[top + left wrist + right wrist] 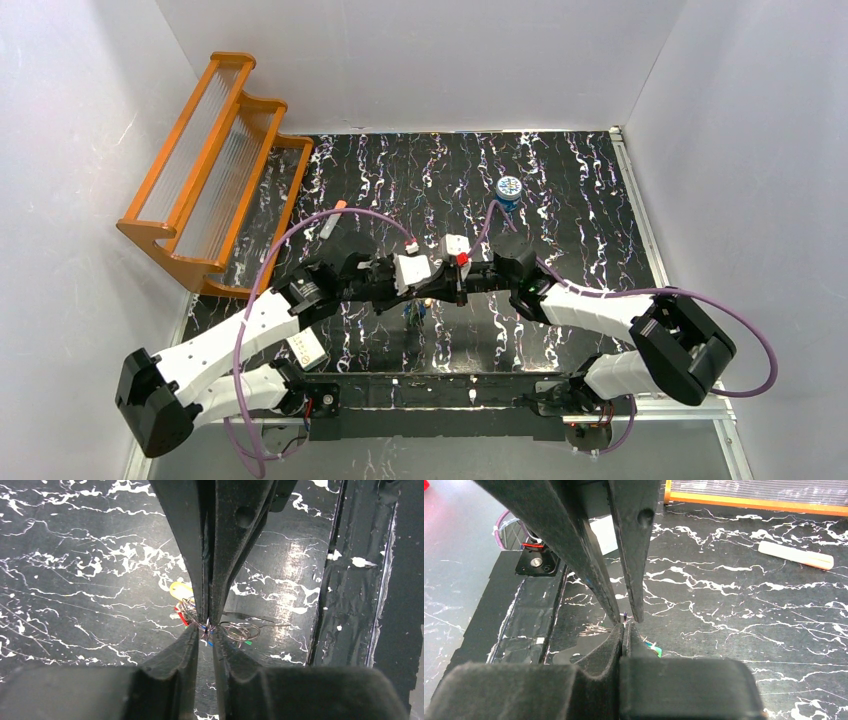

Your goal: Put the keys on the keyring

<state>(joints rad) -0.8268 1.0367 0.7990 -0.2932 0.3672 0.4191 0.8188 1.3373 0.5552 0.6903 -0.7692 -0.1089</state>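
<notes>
The keys (415, 312) hang in a small bunch above the black marbled table, just below where my two grippers meet. The left wrist view shows a yellow head (179, 590), a red one (181, 620), a green one (247, 642) and coiled wire rings (240, 630). My right gripper (624, 629) is shut on a thin wire ring (206, 629) that sticks up from its tips. My left gripper (206, 632) faces it tip to tip, jaws a narrow gap apart around that same wire. I cannot make out a pale keyring.
An orange wooden rack (215, 165) stands at the back left. An orange-tipped white tube (333, 218) lies near it, and a small blue tin (509, 188) sits at the back. A white card (307, 350) lies by the left arm's base. The table's front edge (350, 580) is close.
</notes>
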